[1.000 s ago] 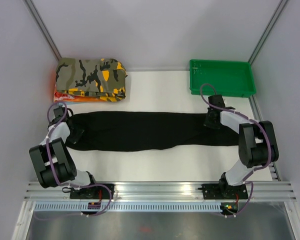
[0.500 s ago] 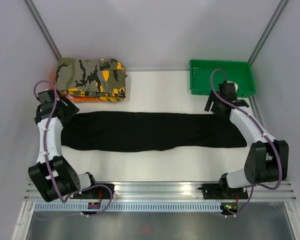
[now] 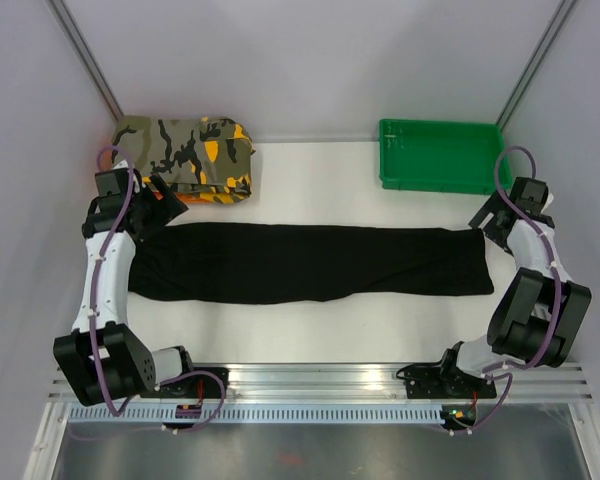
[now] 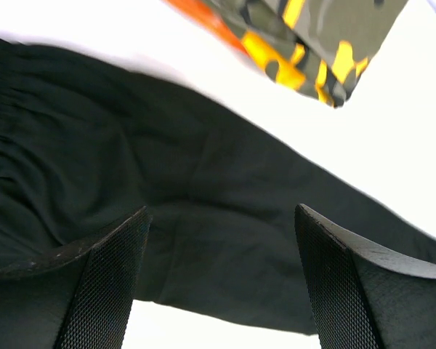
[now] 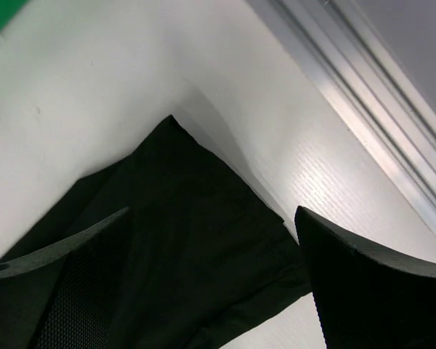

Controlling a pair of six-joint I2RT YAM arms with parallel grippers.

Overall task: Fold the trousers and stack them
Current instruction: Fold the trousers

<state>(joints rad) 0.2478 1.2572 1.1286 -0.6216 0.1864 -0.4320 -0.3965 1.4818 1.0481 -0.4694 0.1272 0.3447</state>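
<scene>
Top external view: the left arm (image 3: 105, 270) and right arm (image 3: 536, 250) have been swung outward off the long plain black soft-fabric trousers (image 3: 310, 262), now laid flat across the middle of the desk (image 3: 320, 190), left edge to right edge. Both pairs of jaws are seen spread and empty. A cross-fold is judged next. How the legs are layered cannot be made out.

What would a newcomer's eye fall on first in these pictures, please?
Most likely the long black trousers, laid flat in a band across the middle of the white table. Next, two colour spots at the far edge: the folded camouflage garment on the left and the green tray on the right. The left end effector and right end effector are open, one at each end of the trousers.
</scene>
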